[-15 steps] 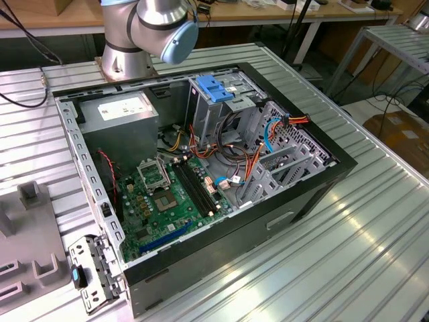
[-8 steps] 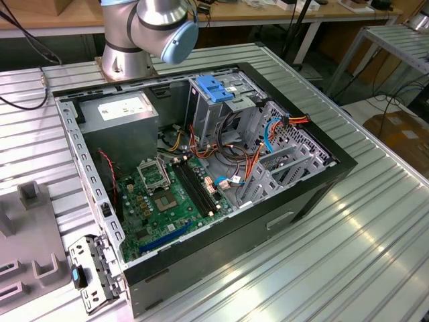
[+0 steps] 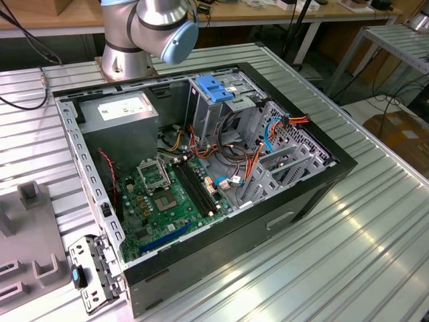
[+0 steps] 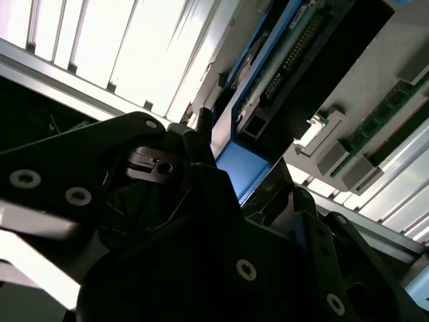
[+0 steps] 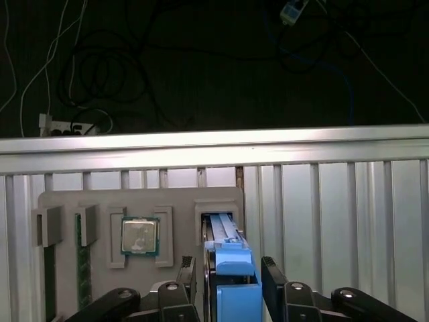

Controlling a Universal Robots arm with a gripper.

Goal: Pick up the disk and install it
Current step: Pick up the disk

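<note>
Gripper (image 5: 231,272) sits over the blue-railed end of the disk (image 5: 224,231) in the first wrist view. Whether it is clamped on the disk cannot be told. Disk stands on edge in a slot of the grey holder (image 5: 181,201), which lies on the ribbed table (image 5: 322,201). A CPU (image 5: 140,236) sits in a nearby pocket of the holder. In the exterior view, the open PC case (image 3: 308,194) lies on the table. The arm (image 3: 161,27) rises behind it.

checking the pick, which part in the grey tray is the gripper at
The disk with the blue rail, beside the CPU; the gripper sits over it.
</note>
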